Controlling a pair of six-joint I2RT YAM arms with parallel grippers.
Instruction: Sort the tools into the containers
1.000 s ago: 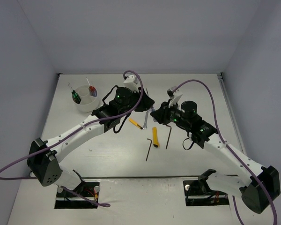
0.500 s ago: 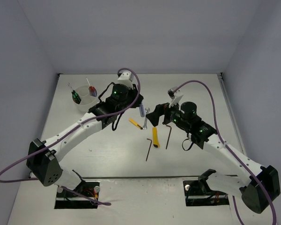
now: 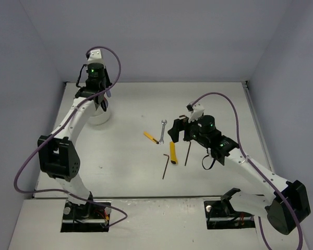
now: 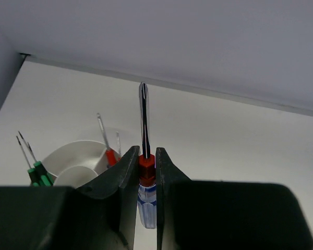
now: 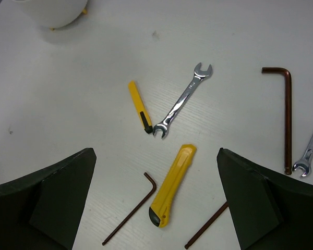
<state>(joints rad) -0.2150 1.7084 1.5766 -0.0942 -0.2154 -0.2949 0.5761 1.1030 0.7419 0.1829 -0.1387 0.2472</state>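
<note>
Right pincer (image 5: 155,153): jaws spread wide, gripping nothing, above the tabletop (image 5: 68,94).
Below it: large yellow knife (image 5: 172,185), with a thin hex key (image 5: 133,213) to its left.
Just beyond: silver wrench (image 5: 181,101), with the small yellow cutter (image 5: 138,112) just beside its lower end.
To the right: long hex key (image 5: 284,114).
Left pincer (image 4: 145,156): clamped on the blue-handled screwdriver (image 4: 144,120), shaft pointing away.
Beyond it, leftward: white cup (image 4: 78,156) holding green-handled screwdrivers (image 4: 36,172).

overhead view looks down from behind; both close wrist views share the cup (image 4: 75,152).
</note>
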